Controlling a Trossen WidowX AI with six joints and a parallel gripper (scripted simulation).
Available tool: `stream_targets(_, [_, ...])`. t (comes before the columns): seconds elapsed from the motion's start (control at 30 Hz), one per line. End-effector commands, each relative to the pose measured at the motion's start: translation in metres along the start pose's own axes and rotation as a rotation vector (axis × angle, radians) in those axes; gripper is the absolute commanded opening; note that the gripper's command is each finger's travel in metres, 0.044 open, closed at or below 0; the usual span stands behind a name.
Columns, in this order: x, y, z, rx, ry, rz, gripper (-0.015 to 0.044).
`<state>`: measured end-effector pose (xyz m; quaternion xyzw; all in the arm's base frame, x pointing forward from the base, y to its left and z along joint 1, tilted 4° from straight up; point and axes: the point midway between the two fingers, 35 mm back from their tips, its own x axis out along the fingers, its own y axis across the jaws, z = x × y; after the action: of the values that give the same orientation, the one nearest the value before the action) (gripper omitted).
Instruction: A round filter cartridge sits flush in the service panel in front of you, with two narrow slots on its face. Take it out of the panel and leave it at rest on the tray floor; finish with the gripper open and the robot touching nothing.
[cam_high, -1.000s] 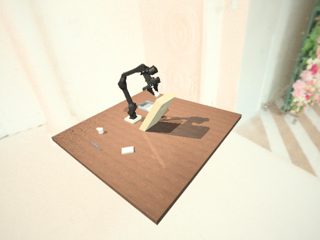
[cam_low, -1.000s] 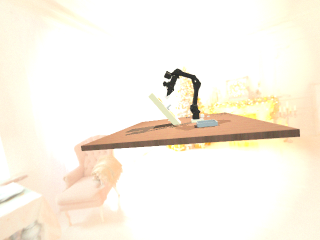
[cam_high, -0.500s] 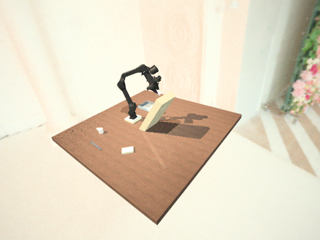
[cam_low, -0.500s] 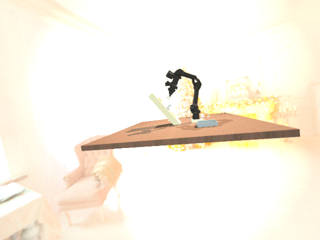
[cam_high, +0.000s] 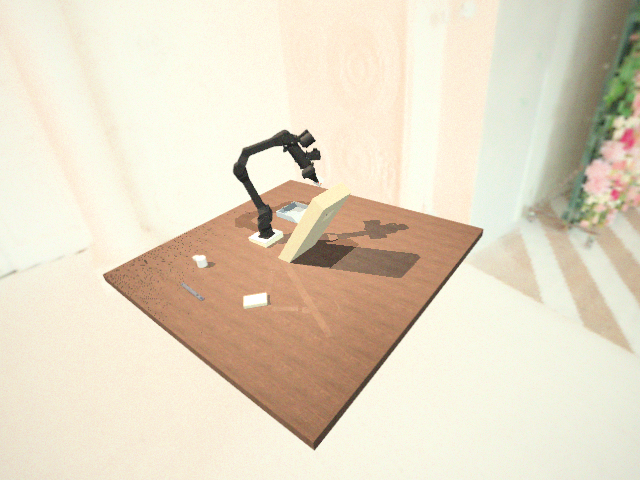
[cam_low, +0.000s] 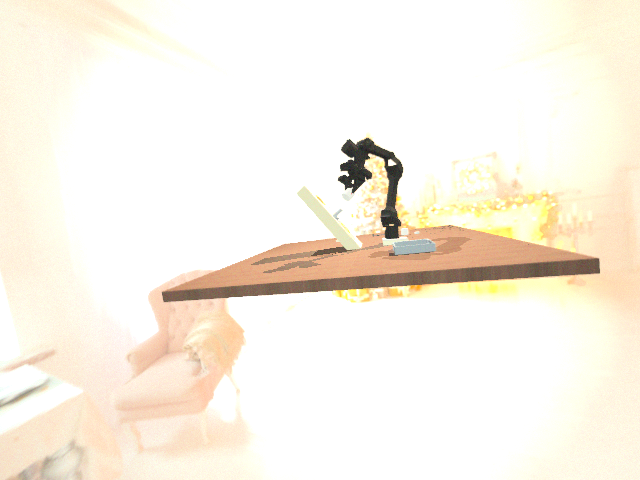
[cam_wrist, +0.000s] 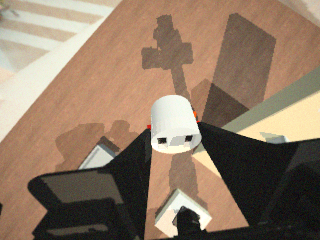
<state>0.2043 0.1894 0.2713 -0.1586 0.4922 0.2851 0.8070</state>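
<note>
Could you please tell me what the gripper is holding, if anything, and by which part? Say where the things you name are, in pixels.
The white filter cartridge (cam_wrist: 174, 120), gripped by its round sides near the slotted end.
</note>
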Motion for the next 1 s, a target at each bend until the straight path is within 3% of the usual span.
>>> stream_targets(0.0, [0.002, 0.024, -0.005, -0.109, -0.004, 0.067, 0.0000])
stream_targets(0.23, [0.005, 0.062, -0.018, -0.289, -0.004, 0.170, 0.0000])
stream_targets(0.47, [0.005, 0.066, -0.019, -0.308, -0.005, 0.182, 0.0000])
stream_targets(0.97, [0.036, 0.129, -0.066, -0.520, -0.008, 0.309, 0.0000])
